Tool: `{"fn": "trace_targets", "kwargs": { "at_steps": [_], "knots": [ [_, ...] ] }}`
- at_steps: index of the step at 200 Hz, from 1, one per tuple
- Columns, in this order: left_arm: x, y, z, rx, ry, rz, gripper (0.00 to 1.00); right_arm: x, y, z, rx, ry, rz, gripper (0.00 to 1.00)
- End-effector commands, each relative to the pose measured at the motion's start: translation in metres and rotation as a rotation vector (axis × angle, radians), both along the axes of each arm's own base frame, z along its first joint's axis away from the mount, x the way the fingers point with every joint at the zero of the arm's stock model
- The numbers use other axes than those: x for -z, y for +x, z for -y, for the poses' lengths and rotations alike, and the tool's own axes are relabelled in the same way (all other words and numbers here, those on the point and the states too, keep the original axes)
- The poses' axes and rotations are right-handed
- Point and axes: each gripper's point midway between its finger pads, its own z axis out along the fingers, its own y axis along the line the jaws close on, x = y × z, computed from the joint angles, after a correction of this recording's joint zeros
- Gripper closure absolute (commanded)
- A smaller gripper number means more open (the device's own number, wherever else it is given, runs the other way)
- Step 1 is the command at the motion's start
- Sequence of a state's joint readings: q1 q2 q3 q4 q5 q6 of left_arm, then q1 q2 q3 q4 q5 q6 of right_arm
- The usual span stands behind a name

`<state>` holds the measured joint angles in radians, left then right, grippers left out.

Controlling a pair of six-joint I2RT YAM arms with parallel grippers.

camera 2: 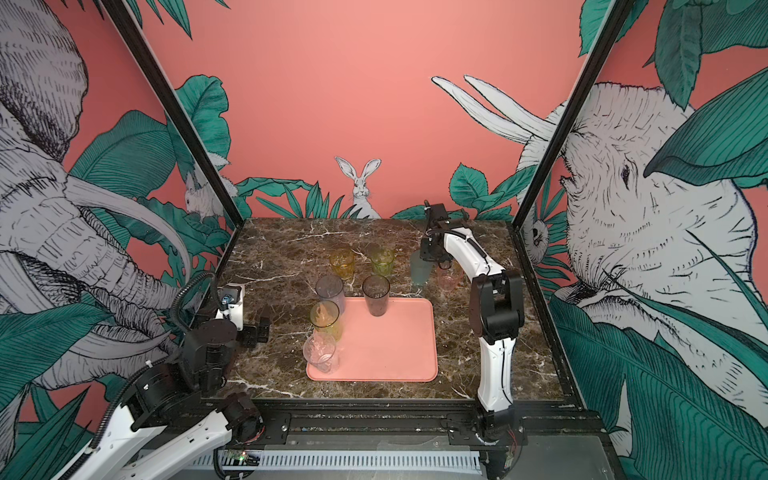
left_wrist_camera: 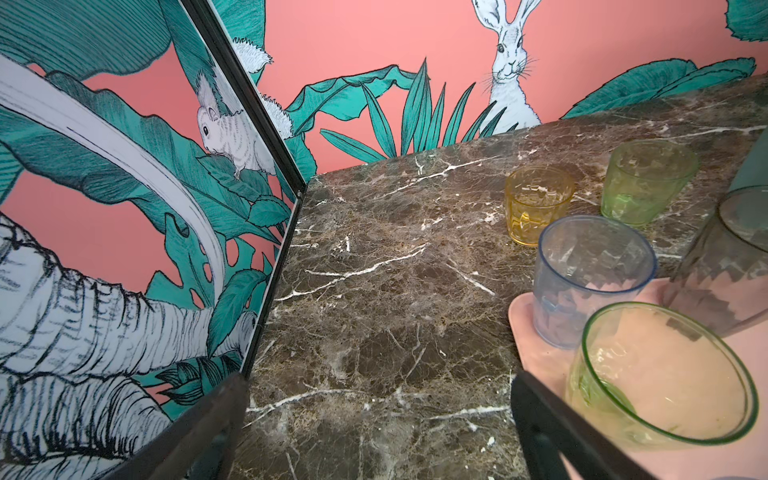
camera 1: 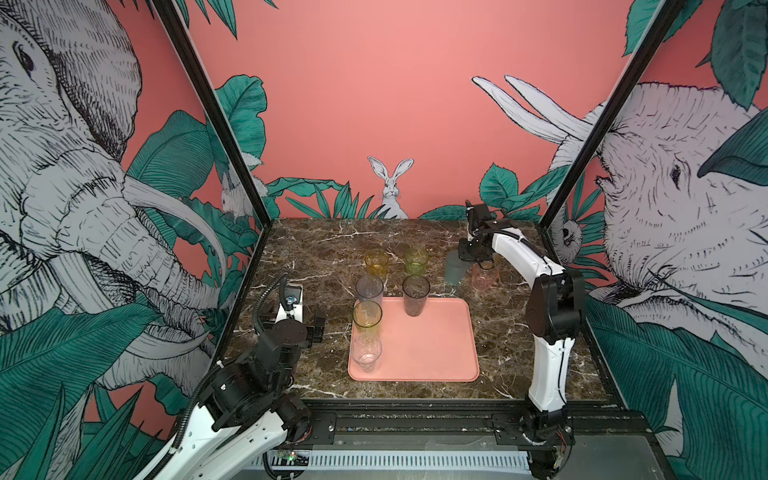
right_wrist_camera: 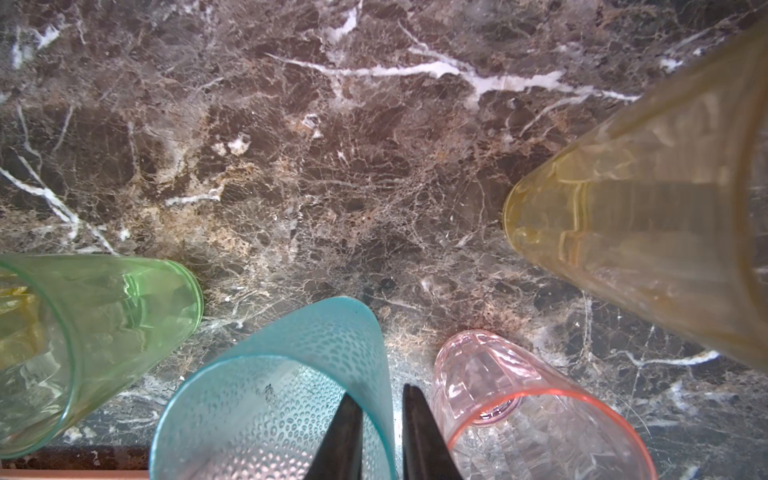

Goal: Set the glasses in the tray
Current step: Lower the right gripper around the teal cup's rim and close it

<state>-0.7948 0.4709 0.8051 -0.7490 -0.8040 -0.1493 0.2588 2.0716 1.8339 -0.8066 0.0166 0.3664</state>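
Marble table (camera 1: 511,332), upper right: your right jaws straddle the wall of the blue glass (camera 1: 454,272).
Clamped or not, you cannot tell; left jaws gape.

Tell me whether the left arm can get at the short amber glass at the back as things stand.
Probably yes. The left gripper is open, and bare marble tabletop runs from it to the amber glass. The tall bluish glass stands close beside that path, so clearance looks tight.
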Motion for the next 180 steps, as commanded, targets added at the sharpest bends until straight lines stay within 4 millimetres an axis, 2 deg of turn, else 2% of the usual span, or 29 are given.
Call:
{"fn": "trace_targets", "kwargs": {
  "at_steps": [1, 65, 114, 132, 180],
  "knots": [
    [-0.002, 0.002, 0.000, -0.013, -0.017, 0.009, 0.01, 0.001, 0.003, 0.001, 0.001, -0.001, -0.014, 0.81],
    [-0.002, 0.002, 0.000, -0.013, -0.015, 0.008, 0.01, 0.004, 0.005, -0.002, -0.003, 0.011, -0.024, 0.87],
    [-0.002, 0.002, 0.000, -0.014, -0.014, 0.007, 0.01, 0.005, 0.003, -0.002, -0.003, 0.016, -0.031, 0.97],
    [-0.002, 0.002, 0.000, -0.014, -0.014, 0.007, 0.01, 0.000, 0.002, -0.002, -0.003, 0.019, -0.023, 1.00],
    [-0.002, 0.001, -0.001, -0.015, -0.017, 0.008, 0.01, -0.020, -0.003, -0.001, -0.005, 0.026, 0.002, 1.00]
  ]
}}
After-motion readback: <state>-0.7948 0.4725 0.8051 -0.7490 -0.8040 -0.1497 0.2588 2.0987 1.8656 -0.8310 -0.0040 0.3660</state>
